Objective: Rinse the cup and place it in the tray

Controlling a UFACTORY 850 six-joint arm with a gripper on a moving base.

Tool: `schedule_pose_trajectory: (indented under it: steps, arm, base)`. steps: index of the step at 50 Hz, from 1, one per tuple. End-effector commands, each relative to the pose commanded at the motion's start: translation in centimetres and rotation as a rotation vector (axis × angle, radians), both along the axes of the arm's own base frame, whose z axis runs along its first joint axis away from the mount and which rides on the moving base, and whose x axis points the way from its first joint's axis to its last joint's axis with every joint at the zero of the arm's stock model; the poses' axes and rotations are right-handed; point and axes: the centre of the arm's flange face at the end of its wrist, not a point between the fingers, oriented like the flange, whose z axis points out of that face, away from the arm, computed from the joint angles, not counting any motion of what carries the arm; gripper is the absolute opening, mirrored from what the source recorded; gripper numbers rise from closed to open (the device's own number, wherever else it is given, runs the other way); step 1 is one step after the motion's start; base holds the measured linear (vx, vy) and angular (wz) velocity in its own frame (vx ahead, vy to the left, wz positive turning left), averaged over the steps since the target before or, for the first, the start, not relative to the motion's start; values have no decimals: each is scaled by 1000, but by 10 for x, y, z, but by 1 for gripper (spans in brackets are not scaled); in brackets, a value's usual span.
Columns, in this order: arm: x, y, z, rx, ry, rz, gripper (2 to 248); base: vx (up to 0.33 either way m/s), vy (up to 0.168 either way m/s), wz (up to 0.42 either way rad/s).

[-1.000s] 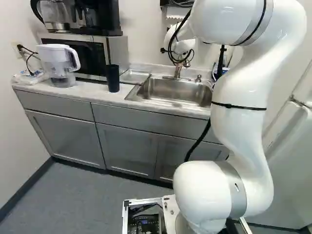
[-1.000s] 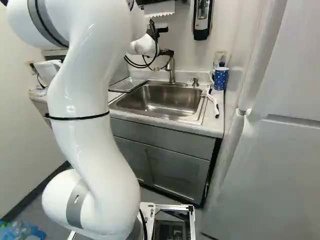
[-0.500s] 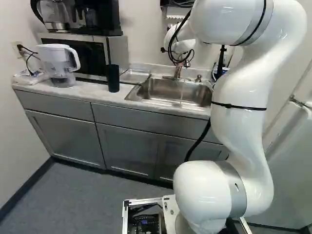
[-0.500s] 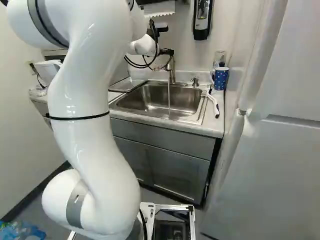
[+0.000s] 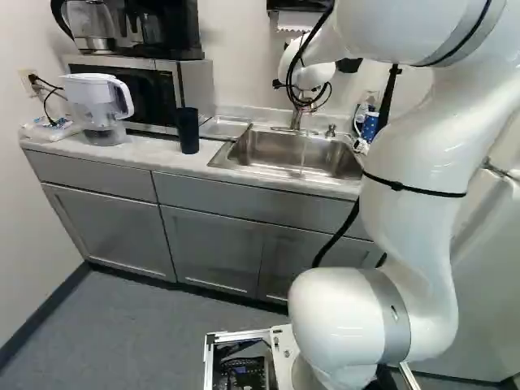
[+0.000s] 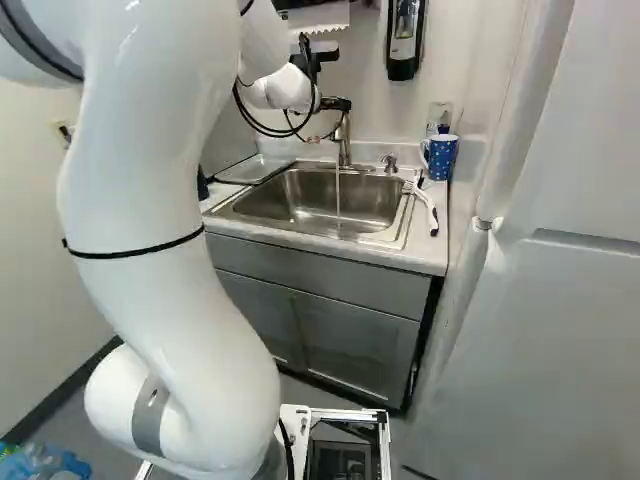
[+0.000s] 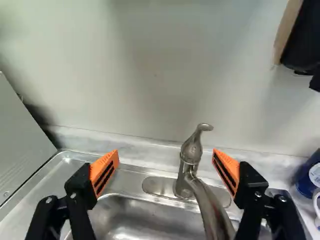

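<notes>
Wrist view: black gripper [image 7: 165, 156] wide open, empty. Silver faucet [image 7: 192, 152] is running, so water step looks done; probably grab the tall dark cup [image 5: 188, 130], left base view's upper left, next.

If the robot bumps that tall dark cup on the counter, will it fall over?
Probably: the dark cup stands taller than it is wide, so a high push could tip it. Once down, its round sides would likely let it roll.

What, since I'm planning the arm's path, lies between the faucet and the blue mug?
A metal pump stands between the faucet and the blue mug, as the right base view shows.
</notes>
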Motion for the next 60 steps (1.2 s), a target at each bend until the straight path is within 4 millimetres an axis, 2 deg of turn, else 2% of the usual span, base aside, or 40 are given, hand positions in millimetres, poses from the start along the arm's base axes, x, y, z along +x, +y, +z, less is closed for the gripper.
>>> schedule_pose_trajectory:
  steps: [60]
  arm:
    - [-128,-8,-12,24,175,-45,247]
  base:
    - [0,0,0]
